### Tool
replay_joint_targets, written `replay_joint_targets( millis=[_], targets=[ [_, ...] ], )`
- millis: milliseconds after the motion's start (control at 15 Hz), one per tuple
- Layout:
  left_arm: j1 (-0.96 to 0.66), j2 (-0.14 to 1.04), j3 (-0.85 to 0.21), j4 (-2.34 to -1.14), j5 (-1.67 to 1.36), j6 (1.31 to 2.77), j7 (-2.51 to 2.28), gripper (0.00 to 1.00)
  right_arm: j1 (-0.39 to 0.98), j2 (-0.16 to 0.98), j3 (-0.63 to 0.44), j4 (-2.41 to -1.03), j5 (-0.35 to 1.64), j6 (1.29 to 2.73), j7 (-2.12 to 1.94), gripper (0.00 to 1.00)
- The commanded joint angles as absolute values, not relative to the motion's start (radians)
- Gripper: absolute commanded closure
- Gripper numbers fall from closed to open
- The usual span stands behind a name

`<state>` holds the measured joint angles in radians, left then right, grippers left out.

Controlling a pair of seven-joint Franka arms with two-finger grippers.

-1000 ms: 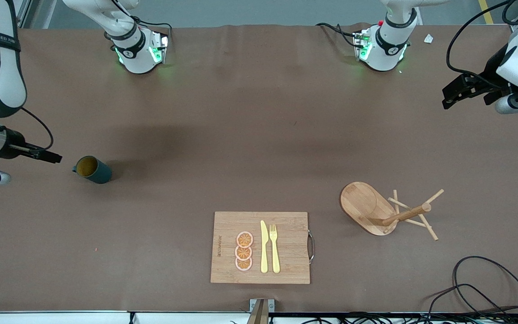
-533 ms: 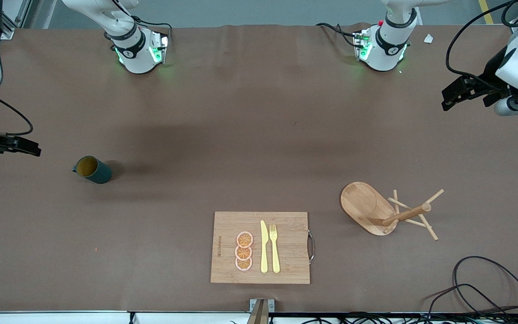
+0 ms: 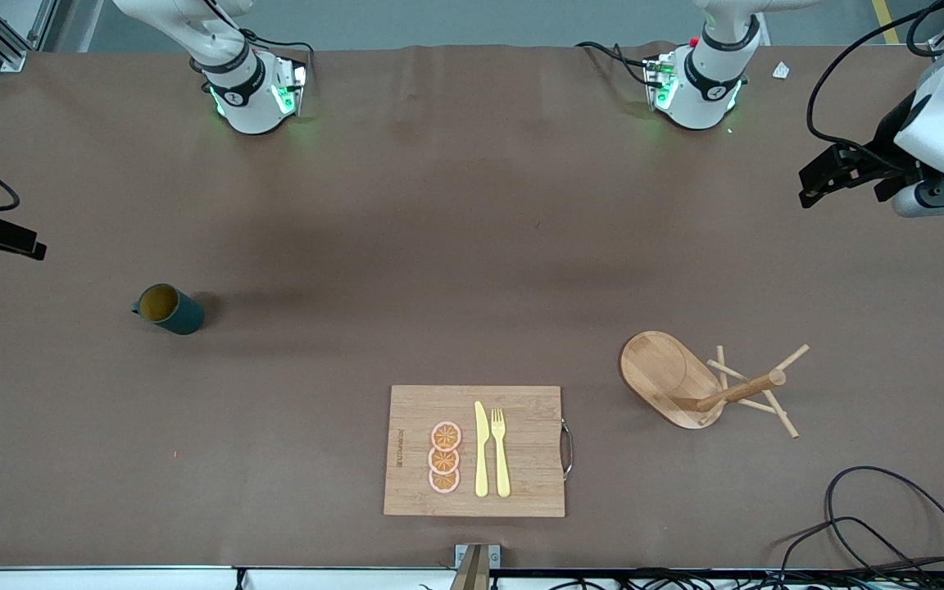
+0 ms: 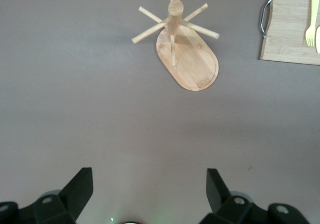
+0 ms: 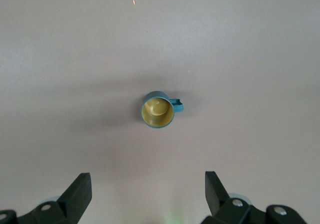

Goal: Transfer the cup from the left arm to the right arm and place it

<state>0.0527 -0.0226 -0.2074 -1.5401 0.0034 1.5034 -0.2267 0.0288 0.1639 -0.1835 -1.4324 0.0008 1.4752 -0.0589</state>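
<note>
The dark teal cup (image 3: 169, 308) with a mustard-yellow inside stands upright on the brown table toward the right arm's end; the right wrist view shows it (image 5: 158, 110) from above with its small handle to one side. My right gripper (image 3: 9, 239) is open and empty, high up at the table's edge at that end, apart from the cup; its fingers (image 5: 80, 191) frame bare table. My left gripper (image 3: 820, 175) is open and empty, raised over the left arm's end, with its fingers (image 4: 80, 186) wide apart.
A wooden peg rack (image 3: 705, 381) stands toward the left arm's end, also in the left wrist view (image 4: 182, 47). A wooden cutting board (image 3: 472, 451) with orange slices, a yellow knife and fork lies near the front edge. Black cables (image 3: 882, 524) lie at the front corner.
My right gripper has drawn back from beside the cup toward the table's edge and risen. The cup has stayed put. My left gripper has shifted slightly.
</note>
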Motion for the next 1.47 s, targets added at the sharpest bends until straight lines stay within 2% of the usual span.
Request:
replay_joint_targets(
  millis=[0,467,800,1000,1400],
  targets=[
    [0.061,-0.028,-0.212,-1.539,-0.002,1.508,-0.207,0.0,0.023,0.186,-0.183,-1.408,0.014,1.46,-0.065,0.0],
    [0.063,-0.034,-0.202,-1.539,-0.003,1.506,-0.206,0.0,0.021,0.181,-0.183,-1.382,0.023,1.456,-0.061,0.0],
    [0.064,-0.041,-0.201,-1.537,-0.002,1.503,-0.204,0.0,0.028,0.127,-0.176,-1.407,0.028,1.414,0.061,0.0],
    [0.063,-0.044,-0.198,-1.537,0.0,1.502,-0.204,0.0,-0.055,0.101,-0.066,-1.417,-0.001,1.408,0.052,0.0],
    [0.064,-0.037,-0.195,-1.5,-0.006,1.486,-0.207,0.0,-0.035,0.009,-0.064,-1.515,-0.035,1.422,0.055,0.0]
  ],
)
